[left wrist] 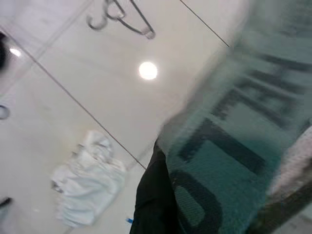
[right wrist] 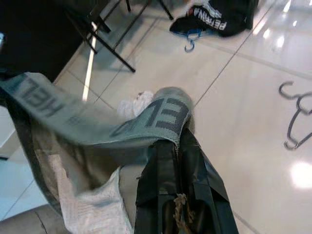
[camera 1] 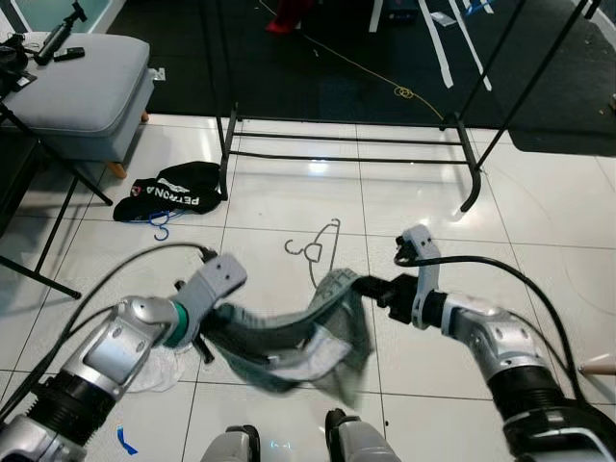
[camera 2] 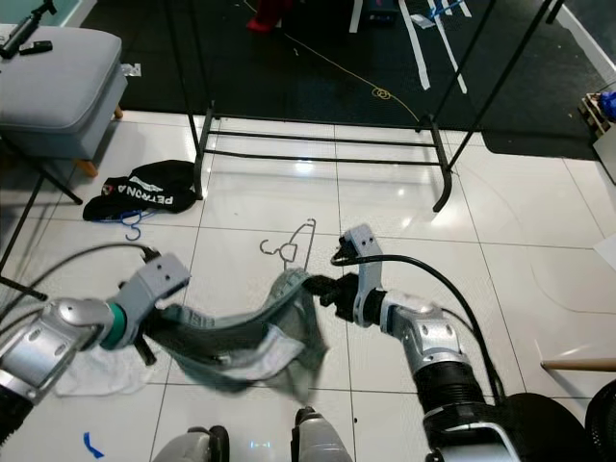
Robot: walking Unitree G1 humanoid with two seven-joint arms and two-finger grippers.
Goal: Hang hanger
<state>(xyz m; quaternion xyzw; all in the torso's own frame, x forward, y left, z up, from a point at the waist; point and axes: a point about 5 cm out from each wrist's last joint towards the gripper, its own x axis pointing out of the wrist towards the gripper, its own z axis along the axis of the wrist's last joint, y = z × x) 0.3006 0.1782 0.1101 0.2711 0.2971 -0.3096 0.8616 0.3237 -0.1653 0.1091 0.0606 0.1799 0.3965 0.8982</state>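
A grey-green garment [camera 1: 289,342] with dark lettering hangs stretched between my two grippers, low over the tiled floor. My left gripper [camera 1: 208,335] is shut on its left end, and the cloth [left wrist: 229,146] covers one black finger [left wrist: 153,195]. My right gripper [camera 1: 362,286] is shut on the right end, with the waistband [right wrist: 163,117] folded over its fingertips. Just beyond the garment, a thin wire hanger [camera 1: 314,247] lies flat on the floor and nothing touches it. The black clothes rack [camera 1: 346,144] stands further back.
A black garment [camera 1: 173,191] with a blue hanger [camera 1: 159,227] lies at the rack's left foot. A white cloth [camera 1: 159,371] lies on the floor under my left arm. A grey ottoman [camera 1: 82,91] and black stand legs [camera 1: 48,241] are on the left.
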